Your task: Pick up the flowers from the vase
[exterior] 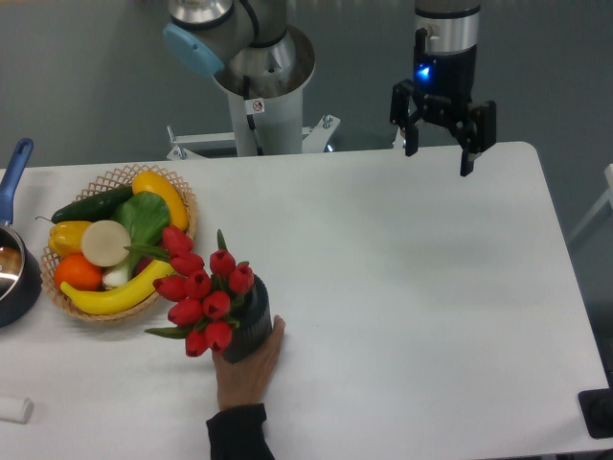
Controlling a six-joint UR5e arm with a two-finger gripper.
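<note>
Arm pose: the gripper (440,153) hangs above the table's (402,287) far edge, right of the robot base (259,86), fingers pointing down and spread apart, nothing between them. It is well apart from the flowers.

Left to right:

1. Pot (13,273), one, dark with a blue handle, at the table's left edge, partly out of frame.
2. White object (14,409), one, small, at the near left edge; kind cannot be told.
3. Wicker basket (115,177), one, holding fruit and vegetables: a cucumber, a yellow banana, an orange and other yellow, green and pale pieces.
4. Flowers (203,292), one bunch of roughly nine red tulip buds with green leaves, standing in the vase (251,326), leaning left toward the basket.
5. Vase, one, dark grey and ribbed, upright just beside the basket, near the front edge.
6. Human hand (247,369), one, dark-sleeved, reaching from the near edge and touching the vase's lower side.
</note>
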